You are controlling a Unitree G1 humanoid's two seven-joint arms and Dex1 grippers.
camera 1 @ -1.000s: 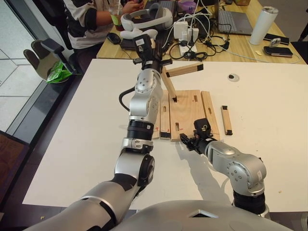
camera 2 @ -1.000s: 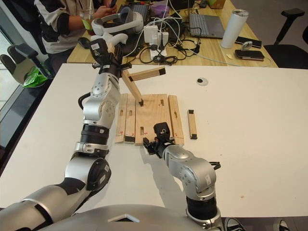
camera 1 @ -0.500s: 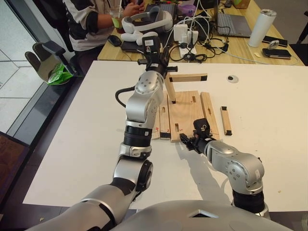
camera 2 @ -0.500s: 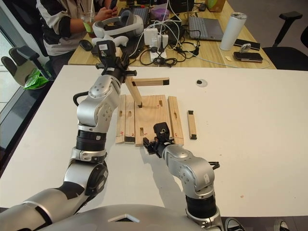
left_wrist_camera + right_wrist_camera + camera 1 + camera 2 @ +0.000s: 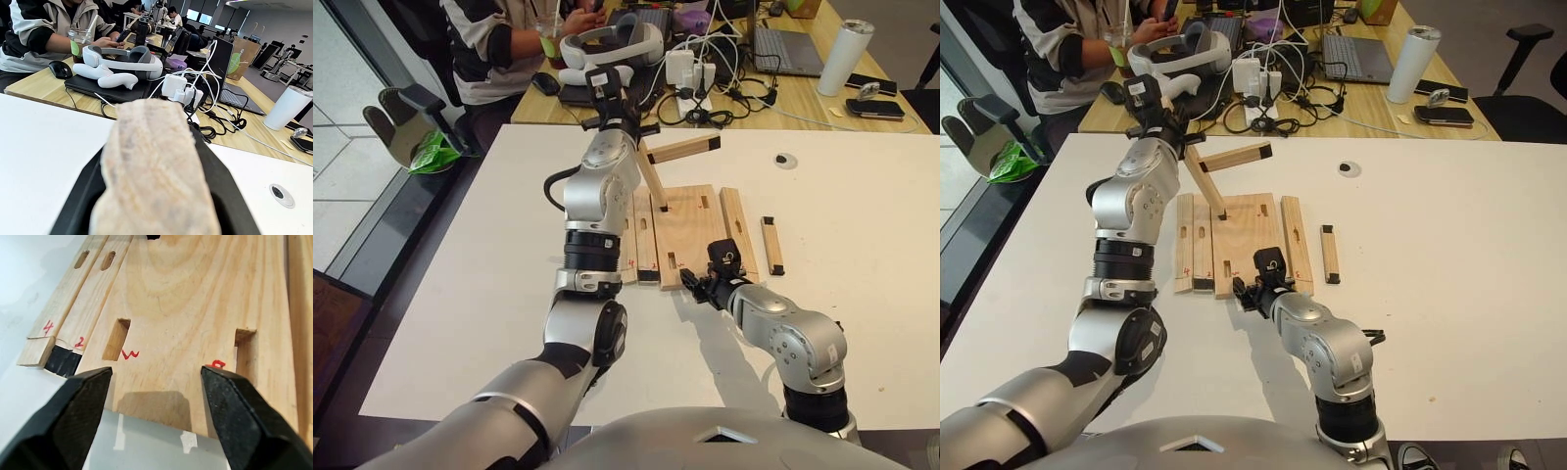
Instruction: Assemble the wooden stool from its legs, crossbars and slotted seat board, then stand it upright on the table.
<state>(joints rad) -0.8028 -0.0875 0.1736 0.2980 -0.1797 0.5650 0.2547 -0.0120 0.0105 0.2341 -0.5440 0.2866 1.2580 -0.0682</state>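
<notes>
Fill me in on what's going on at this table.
A humanoid robot is assembling a wooden stool. Its left gripper grips a leg that has a crossbar attached. The leg leans, its lower end at a slot in the seat board. The right gripper sits open at the board's near edge. Slotted strips lie flat beside the board, and a short bar lies apart to its right.

Pale slotted seat board (image 5: 690,230) flat on the white tabletop (image 5: 871,294), red marks beside its near slots. Alongside its left edge, two narrow slotted slats (image 5: 1203,245), only the right one with a black near end; alongside its right edge, one more slat (image 5: 740,235). Short black-tipped loose crossbar (image 5: 773,245) just right of that. Leg (image 5: 653,178) tilted, foot in the board's far left slot, dark-tipped crossbar (image 5: 685,149) jutting right from partway up it.
</notes>
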